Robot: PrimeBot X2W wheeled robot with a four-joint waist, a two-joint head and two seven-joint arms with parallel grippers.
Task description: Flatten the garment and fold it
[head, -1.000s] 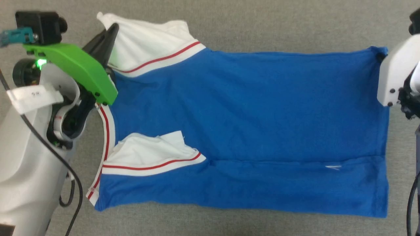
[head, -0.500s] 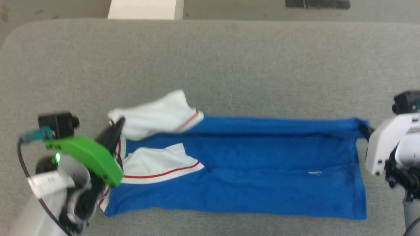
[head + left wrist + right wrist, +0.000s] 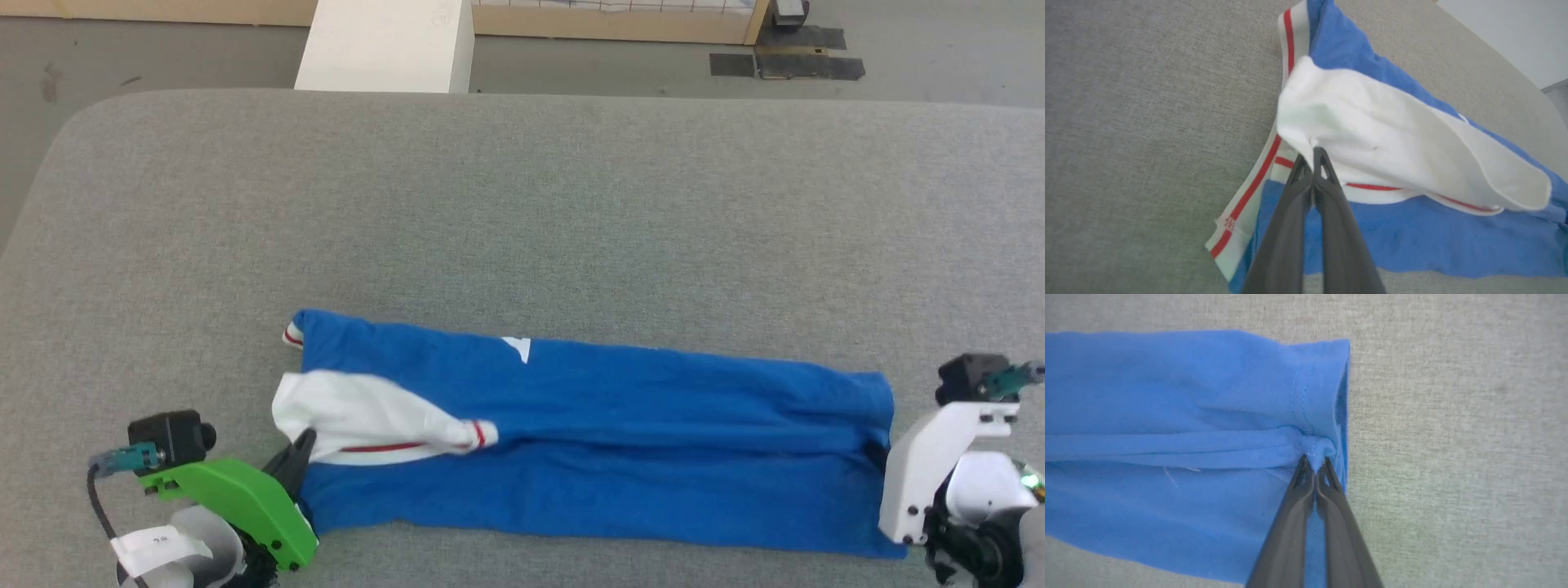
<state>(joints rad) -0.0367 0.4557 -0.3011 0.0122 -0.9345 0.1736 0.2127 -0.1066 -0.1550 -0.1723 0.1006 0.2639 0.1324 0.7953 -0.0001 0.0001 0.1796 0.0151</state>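
Nearest, at head view's lower left, the left tool [image 3: 1314, 154] sits under its green mount [image 3: 237, 506]. Its fingers are pressed together, pinching the garment [image 3: 653, 457] at the white sleeve [image 3: 359, 416]. Left wrist view shows the tips biting the sleeve's edge. The sleeve is lifted a bit off the blue cloth, w/ the red-and-white trim [image 3: 1249, 196] lying on the counter [image 3: 522, 204] just beside the fingers.

At lower right is the right tool [image 3: 1314, 460], behind its white mount [image 3: 931, 474]. Its fingers are likewise pressed together, pinching a bunched bit of blue hem at the garment's right end. Tight folds run from that pinch along the cloth.

The garment lies btwn the two tools as a long narrow blue band near the counter's near edge. It is folded lengthwise w/ a crease down its middle, sleeve end to the robot's left and hem end to its right. A small white mark [image 3: 517, 349] sits at the band's far edge, and a scrap of red/white collar trim [image 3: 291, 335] peeks out at the far-left corner.

Beyond that the grey, felt-like counter stretches away, its far-left corner rounded. Past it is grey floor [image 3: 163, 57] and a white block [image 3: 384, 45] against the counter's far edge. A wooden rail [image 3: 612, 24] & a dark mat [image 3: 784, 64] are along the top.
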